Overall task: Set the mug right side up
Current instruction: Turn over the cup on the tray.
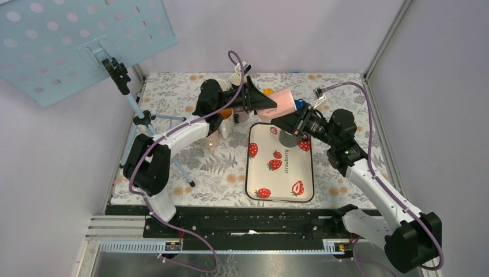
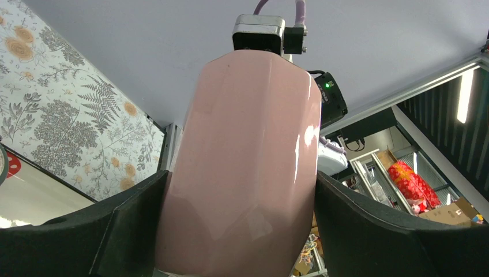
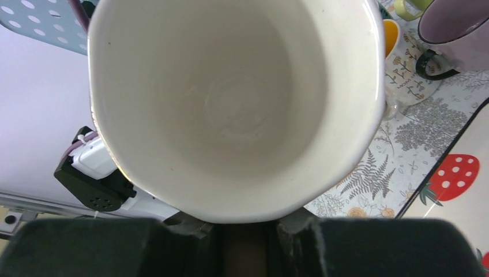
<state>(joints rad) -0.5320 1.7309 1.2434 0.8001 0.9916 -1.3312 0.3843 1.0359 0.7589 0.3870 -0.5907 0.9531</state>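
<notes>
Top view: The mug (image 1: pixel 281 104) hangs on its side in the air between the two grippers, its base toward the left gripper (image 1: pixel 266 104) and its mouth toward the right gripper (image 1: pixel 293 119), with the tray (image 1: pixel 282 179) below both.

Left wrist view: The left gripper (image 2: pixel 242 236) is spread wide, and its fingers (image 2: pixel 127 231) lie against both sides of the mug (image 2: pixel 248 161), a broad grip.

Right wrist view: The right gripper (image 3: pixel 242 248) is closed on the handle of the mug (image 3: pixel 230 104), whose mouth opens straight ahead of it.

A double hold blocks rotation, so one gripper should probably let go before the other swings the mouth upward. The handle grip looks the weaker hold, so the turn is best made slowly, above the tray.
</notes>
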